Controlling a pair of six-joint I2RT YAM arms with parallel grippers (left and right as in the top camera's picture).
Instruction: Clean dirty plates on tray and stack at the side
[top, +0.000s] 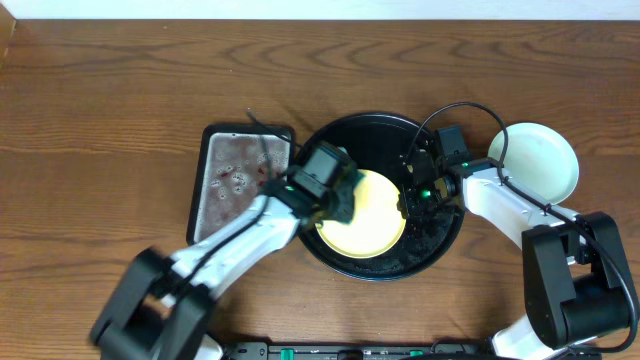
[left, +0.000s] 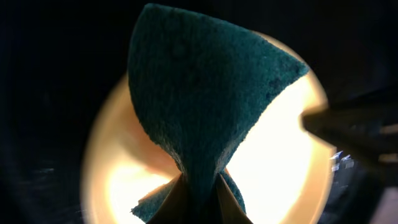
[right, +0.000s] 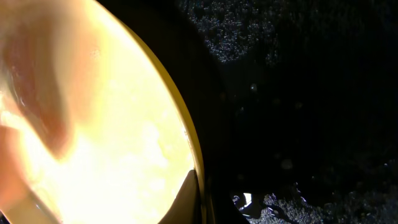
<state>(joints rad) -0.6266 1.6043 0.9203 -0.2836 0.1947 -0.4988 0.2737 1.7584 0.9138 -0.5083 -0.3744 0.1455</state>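
Observation:
The pale yellow plate (top: 372, 232) lies in the black round tray (top: 372, 130). My left gripper (top: 338, 200) is shut on a dark teal sponge (left: 205, 106) and carries it above the plate's left part. In the left wrist view the sponge covers much of the yellow plate (left: 286, 162), with the jaws (left: 199, 202) at the bottom. My right gripper (top: 412, 196) is shut on the plate's right rim. In the right wrist view its fingers (right: 200, 196) pinch the rim of the yellow plate (right: 93, 124). A pale mint-green plate (top: 540, 160) sits on the table right of the tray; I cannot tell whether another lies under it.
A rectangular grey metal tray (top: 235, 185) with reddish watery residue lies left of the black tray. The black tray's floor (right: 298, 93) is wet with droplets. The right arm's cable arcs over the tray's far right rim.

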